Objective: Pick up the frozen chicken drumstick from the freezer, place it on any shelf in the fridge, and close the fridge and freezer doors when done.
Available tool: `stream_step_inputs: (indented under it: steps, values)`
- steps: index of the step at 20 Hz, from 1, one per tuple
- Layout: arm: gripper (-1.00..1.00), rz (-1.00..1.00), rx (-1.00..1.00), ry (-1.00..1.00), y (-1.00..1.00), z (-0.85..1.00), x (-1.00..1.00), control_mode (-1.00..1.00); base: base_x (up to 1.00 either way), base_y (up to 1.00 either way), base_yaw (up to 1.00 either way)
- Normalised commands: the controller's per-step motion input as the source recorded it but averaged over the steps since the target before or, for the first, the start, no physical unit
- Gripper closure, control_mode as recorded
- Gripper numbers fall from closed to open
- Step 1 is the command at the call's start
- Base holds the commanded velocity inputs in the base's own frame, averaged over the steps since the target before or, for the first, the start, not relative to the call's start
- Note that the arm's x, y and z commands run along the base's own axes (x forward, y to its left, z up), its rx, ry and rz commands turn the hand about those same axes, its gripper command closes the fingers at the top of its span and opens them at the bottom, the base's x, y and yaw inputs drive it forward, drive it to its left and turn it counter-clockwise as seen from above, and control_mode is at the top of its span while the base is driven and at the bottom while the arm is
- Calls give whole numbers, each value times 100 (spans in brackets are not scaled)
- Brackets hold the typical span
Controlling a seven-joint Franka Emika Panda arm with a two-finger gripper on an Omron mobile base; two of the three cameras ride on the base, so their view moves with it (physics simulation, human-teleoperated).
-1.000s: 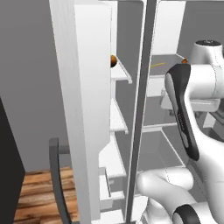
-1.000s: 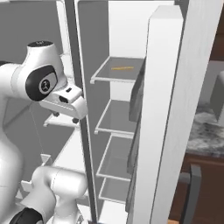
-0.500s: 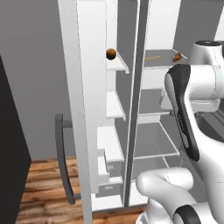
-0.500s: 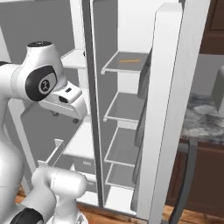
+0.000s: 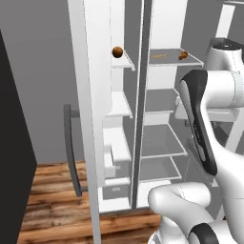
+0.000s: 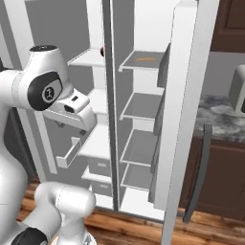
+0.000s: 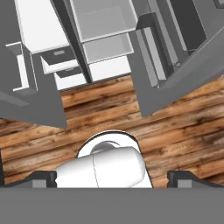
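Observation:
Both doors of the white refrigerator stand open. An orange-brown lump, the chicken drumstick (image 5: 183,55), lies on the top grey shelf (image 5: 171,61) of the fridge, right of a thin yellow stick (image 5: 159,55). A round brown ball (image 5: 117,51) sits on the top white shelf of the freezer (image 5: 119,102). The freezer door (image 5: 88,119) hangs at the left and the fridge door (image 6: 186,119) at the right. My gripper (image 6: 72,128) is held in front of the freezer and points down at the wooden floor. In the hand view the gripper (image 7: 112,178) is open and holds nothing.
A dark tall cabinet (image 5: 14,143) stands left of the freezer door. A stone counter (image 6: 220,115) with a grey appliance (image 6: 238,88) lies right of the fridge door, over brown cabinets. Dark bar handles (image 5: 71,147) (image 6: 198,172) stick out from both doors.
The whole picture has shifted: the base has backed away from the refrigerator, so more of its lower shelves and the floor shows. The arm keeps its pose and the gripper stays open.

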Motion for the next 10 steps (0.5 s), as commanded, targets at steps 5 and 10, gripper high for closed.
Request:
stream_step_inputs:
  steps: [5,10]
  values:
    - [-100,0,0,0,0,0,0,100,-46,7,0]
    - [-100,0,0,0,0,0,0,100,-24,5,0]
